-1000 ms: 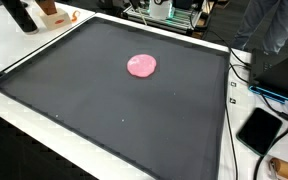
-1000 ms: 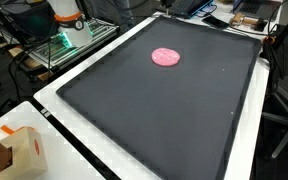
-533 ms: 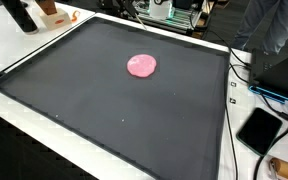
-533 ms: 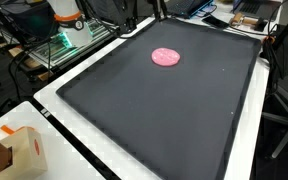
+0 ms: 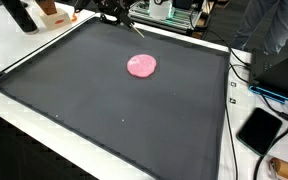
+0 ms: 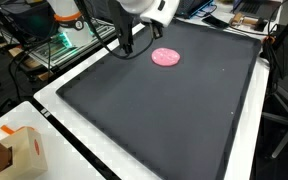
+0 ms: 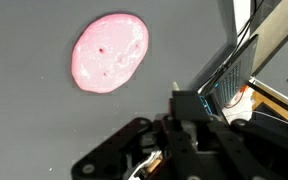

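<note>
Since the frames half a second earlier, the gripper (image 6: 127,48) has come into both exterior views; before, only the pink disc (image 6: 165,57) lay on the black mat (image 6: 164,120), and the disc has not shifted. That pink disc lies flat on the mat, toward the far end of it in both exterior views, and in the wrist view (image 7: 110,52) it fills the upper left of the dark surface. The gripper hangs above the mat just beside the disc, not touching it; in an exterior view (image 5: 119,18) it shows at the mat's far edge. Its jaws point down, and they stand nearly closed. No writing can be read anywhere.

Around the mat runs the white counter (image 6: 46,100). Near the mat's corner, on the counter, stands a tan cardboard box (image 6: 19,152). Beyond the mat's other side lies a black smartphone (image 5: 258,129), with cables (image 5: 239,70) trailing beside the mat's edge. A thin stick held in the gripper juts out toward the disc.
</note>
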Action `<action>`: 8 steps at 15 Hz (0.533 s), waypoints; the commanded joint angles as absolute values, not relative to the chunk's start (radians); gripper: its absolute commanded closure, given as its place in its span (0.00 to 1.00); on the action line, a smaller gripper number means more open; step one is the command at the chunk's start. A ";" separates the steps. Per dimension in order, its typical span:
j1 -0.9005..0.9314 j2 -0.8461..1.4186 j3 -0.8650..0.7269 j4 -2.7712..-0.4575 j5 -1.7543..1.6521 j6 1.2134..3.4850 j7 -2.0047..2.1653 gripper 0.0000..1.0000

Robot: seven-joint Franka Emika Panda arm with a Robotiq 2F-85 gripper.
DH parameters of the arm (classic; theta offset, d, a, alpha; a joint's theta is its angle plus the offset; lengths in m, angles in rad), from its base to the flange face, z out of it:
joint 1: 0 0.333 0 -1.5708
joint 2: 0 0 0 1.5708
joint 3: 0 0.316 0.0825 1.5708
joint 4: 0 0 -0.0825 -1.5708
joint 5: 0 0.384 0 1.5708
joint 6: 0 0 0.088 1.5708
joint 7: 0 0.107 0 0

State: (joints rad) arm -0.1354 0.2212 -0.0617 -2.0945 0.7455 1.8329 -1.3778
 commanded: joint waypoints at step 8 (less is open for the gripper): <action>-0.190 0.347 -0.060 -2.065 0.822 1.766 -1.444 0.97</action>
